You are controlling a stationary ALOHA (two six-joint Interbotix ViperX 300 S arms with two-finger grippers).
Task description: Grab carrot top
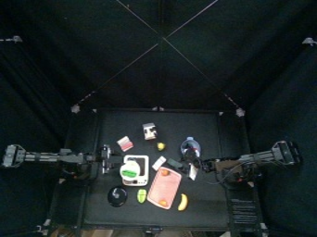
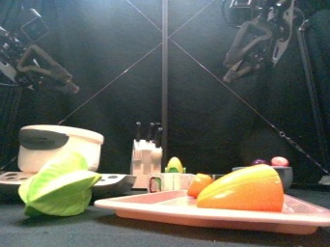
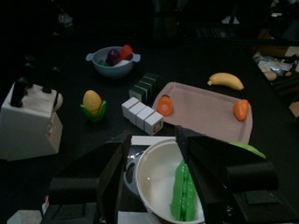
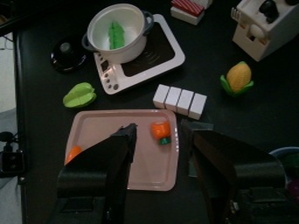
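The carrot top [image 4: 162, 131], a tiny orange stub with a green tip, lies on the pink board [image 4: 117, 166] near the edge by the white cubes. It also shows in the left wrist view [image 3: 166, 106] and the front view [image 2: 200, 183]. A second orange piece [image 4: 73, 153] lies at the board's opposite corner. My right gripper [image 4: 163, 144] hangs open and empty above the board, its tips either side of the carrot top and apart from it. My left gripper [image 3: 158, 171] is open and empty above the white pot [image 3: 152, 179].
The pot holds a green pod [image 3: 179, 188] and stands on a toy stove [image 4: 146, 61]. White cubes [image 4: 181, 101], corn [image 4: 237, 77], a light-green piece [image 4: 79, 92], a banana [image 3: 226, 80], a blue bowl [image 3: 114, 61] and a knife block [image 3: 30, 118] surround the board.
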